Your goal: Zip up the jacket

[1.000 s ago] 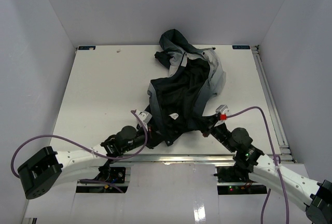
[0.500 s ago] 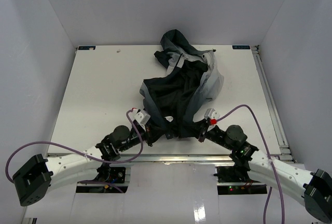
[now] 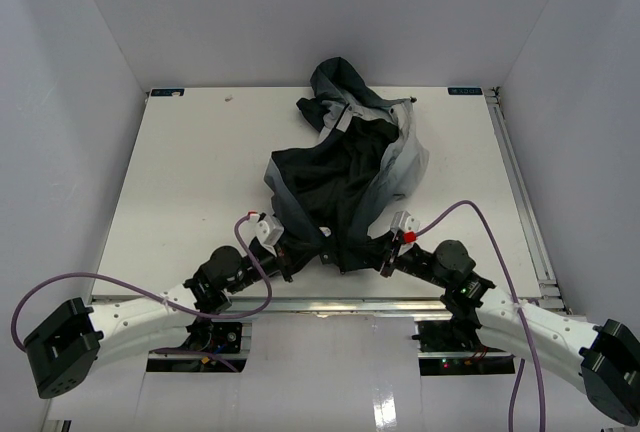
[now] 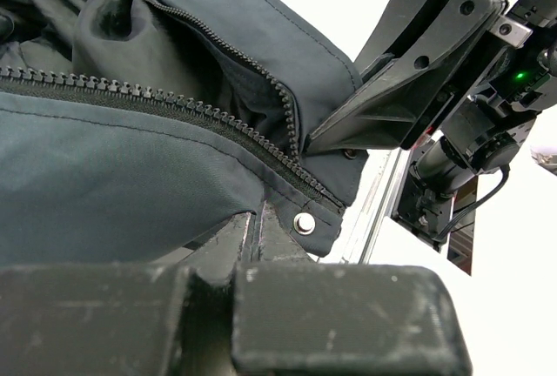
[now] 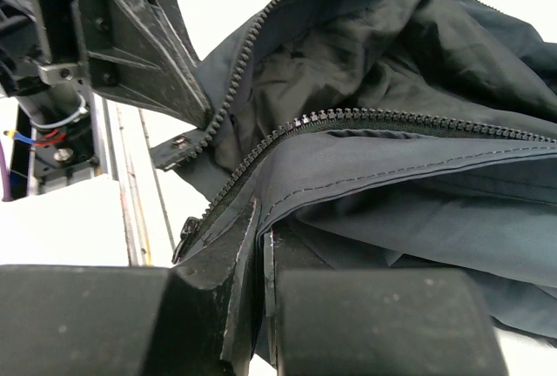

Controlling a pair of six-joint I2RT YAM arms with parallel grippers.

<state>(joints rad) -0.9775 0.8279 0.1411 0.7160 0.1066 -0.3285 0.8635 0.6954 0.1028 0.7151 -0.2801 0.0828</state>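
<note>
The dark navy jacket (image 3: 345, 177) with grey panels lies bunched on the white table, hood at the far side, front open. My left gripper (image 3: 300, 254) is shut on the jacket's bottom hem at its left zipper edge; the zipper teeth and a snap button (image 4: 305, 222) show just past my fingers. My right gripper (image 3: 378, 254) is shut on the other bottom hem corner; the zipper slider (image 5: 187, 235) hangs just left of my fingers. The two grippers hold the hem ends close together near the table's front edge. The zipper (image 5: 348, 119) is open.
The white table (image 3: 180, 172) has walls on three sides and a metal rail (image 3: 520, 192) along its right edge. Purple cables loop from both arms at the near edge. The opposite gripper (image 4: 418, 71) fills the upper right of the left wrist view.
The right gripper has moved inward and toward the near edge, bringing the hem ends closer together. The jacket has bunched up and drawn slightly left.
</note>
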